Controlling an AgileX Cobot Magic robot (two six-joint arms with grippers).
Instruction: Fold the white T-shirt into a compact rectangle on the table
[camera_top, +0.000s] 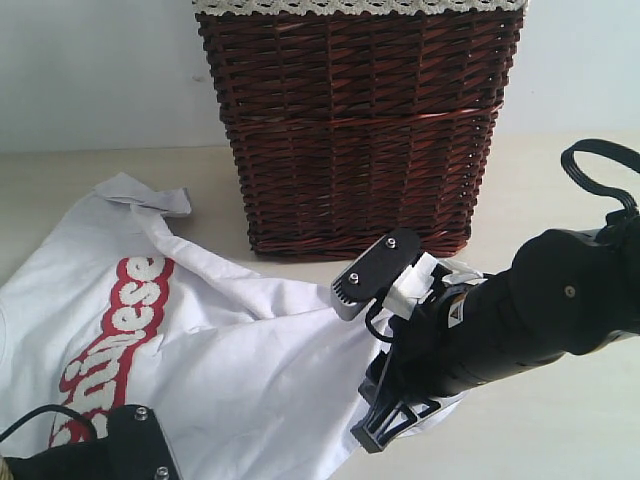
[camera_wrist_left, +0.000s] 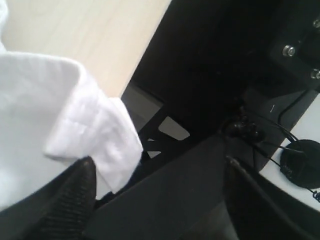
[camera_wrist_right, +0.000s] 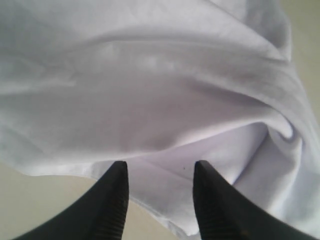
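1. The T-shirt (camera_top: 250, 350) is spread on the table (camera_top: 60, 190), wrinkled and unfolded, in the near left part of the exterior view. The red-outlined lettering (camera_top: 115, 325) faces up.
2. One sleeve (camera_top: 150, 198) is pointed towards the far side, and its end is rumpled.
3. The shirt's right edge is straddled by the right gripper (camera_wrist_right: 160, 170). Its jaws are set partly apart, flat cloth is seen in the gap between them, and nothing is pinched.
4. The left gripper (camera_wrist_left: 160, 165) is placed at the shirt's near left part. Its fingers (camera_wrist_left: 70, 200) are spread wide, a doubled hem edge is seen just beside one of them, and nothing is gripped.
5. A dark wicker basket (camera_top: 360, 130) is set upright on the table behind the shirt, with the shirt's far edge just beside its base. A lace-trimmed liner (camera_top: 360, 6) is seen along its rim.
6. A black cable loop (camera_top: 590, 165) is seen above the right arm.
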